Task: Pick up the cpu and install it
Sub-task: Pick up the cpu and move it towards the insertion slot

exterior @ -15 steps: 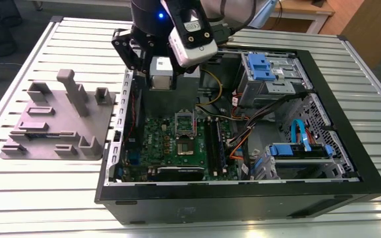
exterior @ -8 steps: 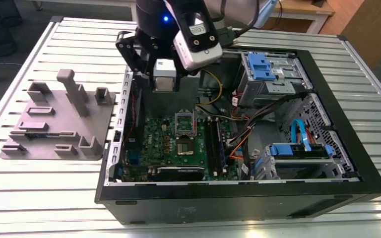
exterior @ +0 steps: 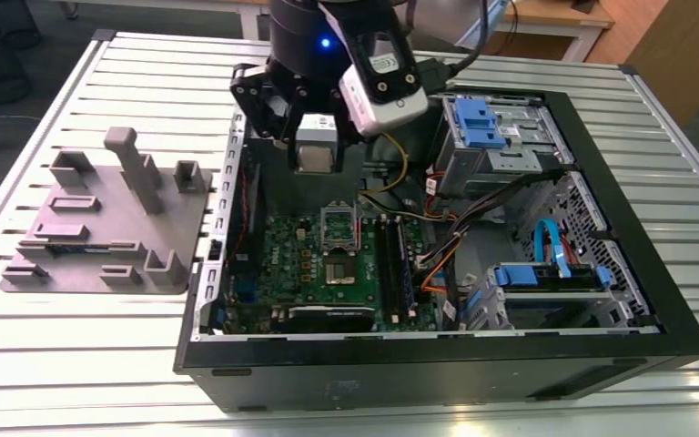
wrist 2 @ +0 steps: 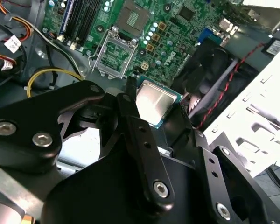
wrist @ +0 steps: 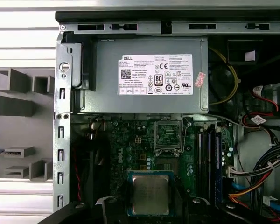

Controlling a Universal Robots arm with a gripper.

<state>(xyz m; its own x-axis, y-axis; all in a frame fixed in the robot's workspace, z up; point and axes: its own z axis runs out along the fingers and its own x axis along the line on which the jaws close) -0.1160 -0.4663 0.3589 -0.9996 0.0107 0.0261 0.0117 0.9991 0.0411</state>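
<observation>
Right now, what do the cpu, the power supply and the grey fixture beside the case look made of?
The cpu: metal lid, satin silver, catching light; its thin greenish rim looks like circuit-board laminate.
The power supply: probably sheet steel, dull bare grey, with a glossy white label.
The fixture: matte grey, blocky uprights, probably plastic, though painted metal can't be ruled out.

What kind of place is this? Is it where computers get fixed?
Probably a robot lab or workshop: an open computer case sits on a slatted metal table beside a grey parts holder, and the gripper holds the cpu above the case.
</observation>
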